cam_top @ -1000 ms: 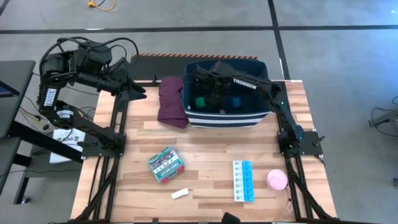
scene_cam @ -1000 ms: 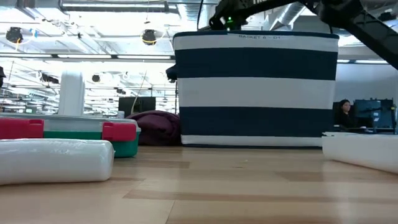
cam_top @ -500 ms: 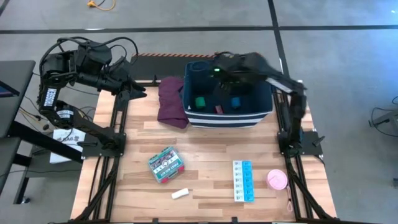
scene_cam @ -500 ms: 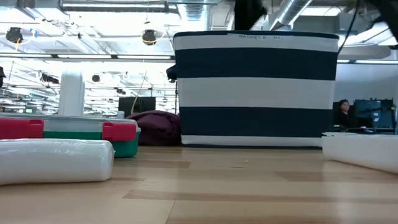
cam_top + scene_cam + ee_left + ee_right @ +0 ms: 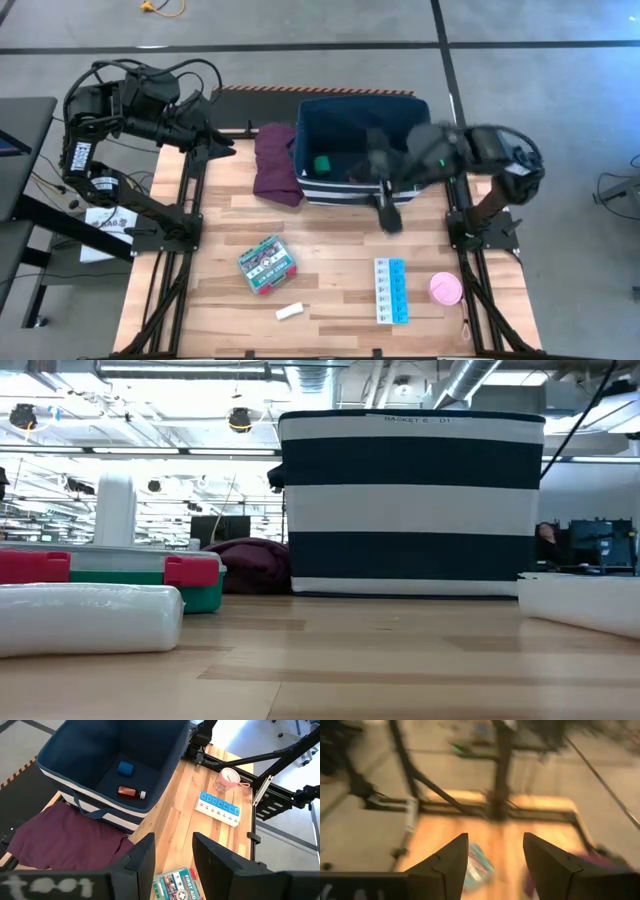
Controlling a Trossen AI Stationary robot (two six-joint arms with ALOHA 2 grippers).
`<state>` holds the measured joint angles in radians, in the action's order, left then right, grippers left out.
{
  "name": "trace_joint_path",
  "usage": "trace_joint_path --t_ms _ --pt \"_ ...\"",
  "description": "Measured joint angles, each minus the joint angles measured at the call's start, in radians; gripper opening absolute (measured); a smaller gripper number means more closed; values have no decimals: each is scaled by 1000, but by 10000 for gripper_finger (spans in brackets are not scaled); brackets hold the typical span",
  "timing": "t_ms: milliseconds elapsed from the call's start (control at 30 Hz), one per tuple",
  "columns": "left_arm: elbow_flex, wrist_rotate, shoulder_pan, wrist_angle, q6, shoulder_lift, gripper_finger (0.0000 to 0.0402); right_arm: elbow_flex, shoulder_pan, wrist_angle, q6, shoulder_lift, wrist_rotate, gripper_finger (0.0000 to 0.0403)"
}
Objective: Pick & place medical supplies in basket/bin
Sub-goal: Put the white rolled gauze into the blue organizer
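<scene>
We see a surface (image 5: pixel 330 240) of smooth pale wood planks with a faint sheen. The bin (image 5: pixel 360 192) looks like matt woven fabric, the maroon cloth (image 5: pixel 275 165) soft and matt. The pill strip (image 5: pixel 391 291) and pink roll (image 5: pixel 445 289) seem glossy plastic; the flat box (image 5: pixel 266 264) has a shiny printed lid. The white stick (image 5: pixel 88 618) looks film-wrapped.

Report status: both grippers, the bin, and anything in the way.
Left gripper open, parked beside maroon cloth. Right gripper open, empty, swinging out past the bin. Pill strip, pink roll waiting. Nothing blocking.
</scene>
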<state>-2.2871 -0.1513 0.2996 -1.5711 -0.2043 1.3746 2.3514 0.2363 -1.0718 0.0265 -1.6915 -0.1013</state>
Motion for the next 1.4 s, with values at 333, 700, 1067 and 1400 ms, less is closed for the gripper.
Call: trace_joint_path --t_ms 333,700,1067,1400 --pt "0 -72 0 0 -9 0 118 -2 150 15 -30 -208 -61 193" --pt "0 -105 0 0 -26 0 118 -2 156 -7 -157 -483 17 220" --pt "0 -142 0 0 -22 0 118 -3 207 134 -215 -754 166 221" --pt "0 -141 0 0 -6 0 118 -3 199 222 -217 -837 202 221"
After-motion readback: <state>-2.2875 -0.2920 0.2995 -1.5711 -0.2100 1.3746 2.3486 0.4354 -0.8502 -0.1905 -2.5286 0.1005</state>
